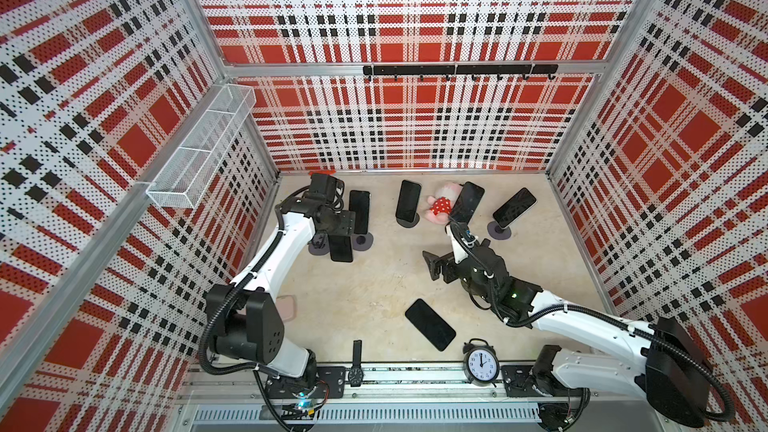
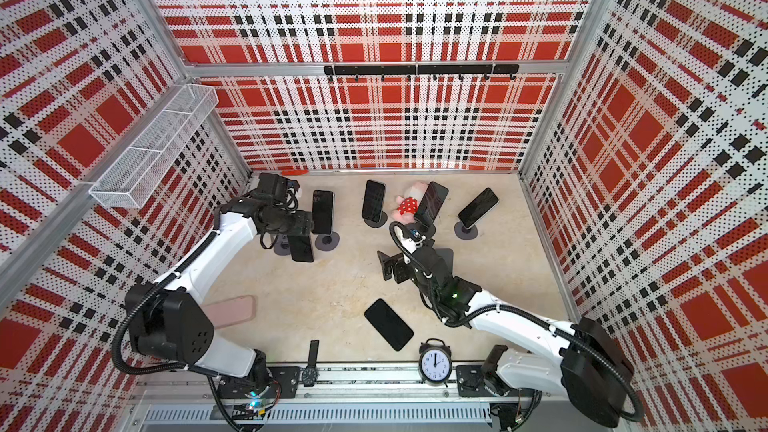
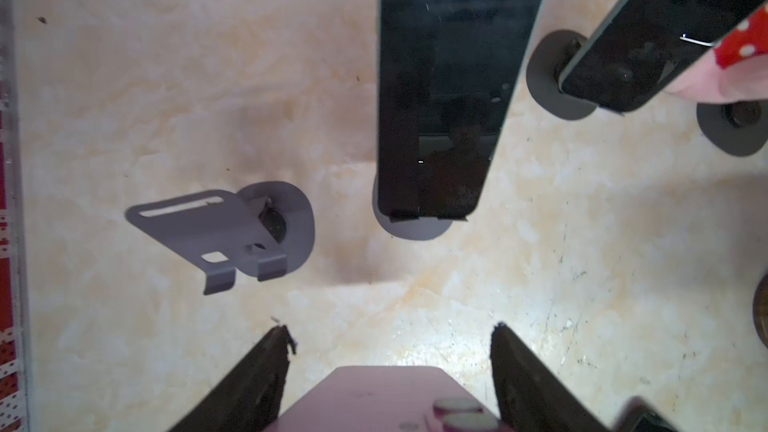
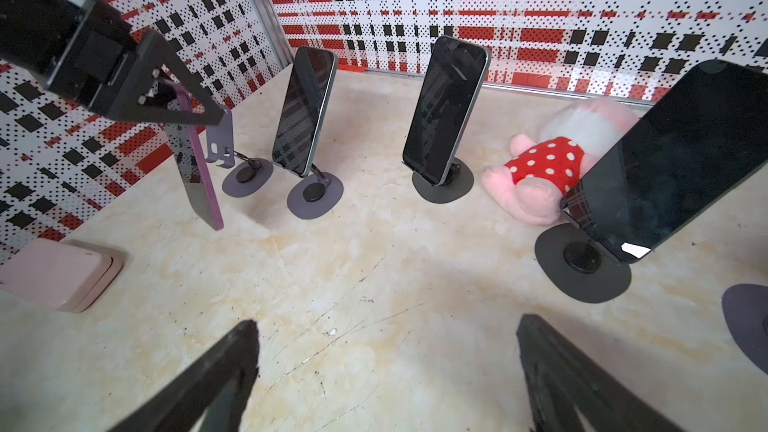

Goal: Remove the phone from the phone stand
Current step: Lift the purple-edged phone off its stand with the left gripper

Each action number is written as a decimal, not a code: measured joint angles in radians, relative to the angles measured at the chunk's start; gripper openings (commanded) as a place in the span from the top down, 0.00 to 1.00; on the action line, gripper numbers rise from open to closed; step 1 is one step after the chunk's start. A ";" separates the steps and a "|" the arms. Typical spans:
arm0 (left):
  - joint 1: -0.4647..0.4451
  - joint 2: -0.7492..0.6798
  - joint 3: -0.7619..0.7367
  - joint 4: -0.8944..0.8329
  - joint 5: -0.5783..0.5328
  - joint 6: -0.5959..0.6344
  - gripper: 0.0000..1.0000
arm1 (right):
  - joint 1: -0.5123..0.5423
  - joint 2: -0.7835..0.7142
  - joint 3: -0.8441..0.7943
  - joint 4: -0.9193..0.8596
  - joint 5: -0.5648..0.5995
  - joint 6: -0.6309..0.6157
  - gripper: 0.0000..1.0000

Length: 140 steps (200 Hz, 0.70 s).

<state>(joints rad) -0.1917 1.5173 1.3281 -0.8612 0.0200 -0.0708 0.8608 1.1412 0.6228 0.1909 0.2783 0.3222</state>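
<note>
My left gripper (image 1: 337, 229) is shut on a pink-backed phone (image 1: 341, 248) and holds it by its top end, hanging nearly upright above the table. In the right wrist view this phone (image 4: 195, 168) hangs clear of the empty grey phone stand (image 4: 245, 172) just behind it. The left wrist view shows the phone's pink back (image 3: 374, 401) between the fingers (image 3: 266, 371), with the bare stand (image 3: 232, 230) below and to one side. My right gripper (image 1: 432, 263) hovers open and empty over mid-table, jaws wide apart in its wrist view (image 4: 386, 322).
Several other dark phones stand on round-based stands along the back (image 1: 359, 211) (image 1: 408, 201) (image 1: 467, 201) (image 1: 514, 207). A pink plush (image 1: 440, 203) lies among them. A black phone (image 1: 430, 324) lies flat near the front, with a pink case (image 2: 232, 309), a watch (image 1: 356, 363) and an alarm clock (image 1: 481, 363).
</note>
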 measured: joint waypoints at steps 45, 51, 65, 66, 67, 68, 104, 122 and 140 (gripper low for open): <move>-0.071 -0.026 -0.019 -0.007 0.005 -0.010 0.42 | 0.000 -0.006 -0.006 0.024 0.017 -0.010 0.00; -0.088 -0.026 -0.022 -0.006 0.006 -0.012 0.42 | 0.000 -0.006 -0.008 0.025 0.019 -0.011 0.00; -0.126 -0.026 -0.035 -0.005 0.011 -0.015 0.42 | 0.000 -0.010 -0.012 0.027 0.023 -0.011 0.00; -0.127 -0.026 -0.036 -0.005 0.011 -0.014 0.42 | 0.000 -0.010 -0.012 0.027 0.023 -0.011 0.00; -0.129 -0.026 -0.037 -0.005 0.012 -0.014 0.42 | 0.000 -0.011 -0.013 0.027 0.023 -0.011 0.00; -0.132 -0.026 -0.039 -0.005 0.013 -0.015 0.42 | 0.000 -0.011 -0.013 0.028 0.023 -0.011 0.00; -0.212 0.000 -0.073 -0.013 0.026 -0.016 0.41 | 0.000 -0.051 -0.051 0.053 0.033 -0.015 0.00; -0.237 0.018 -0.084 -0.017 0.029 -0.016 0.41 | 0.000 -0.071 -0.065 0.069 0.041 -0.016 0.00; -0.260 0.040 -0.084 -0.023 0.029 -0.016 0.41 | 0.000 -0.078 -0.067 0.076 0.047 -0.016 0.00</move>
<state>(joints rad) -0.4519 1.5570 1.2442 -0.8845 0.0486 -0.0864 0.8608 1.0634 0.5560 0.2672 0.3252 0.3061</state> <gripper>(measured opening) 0.750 0.999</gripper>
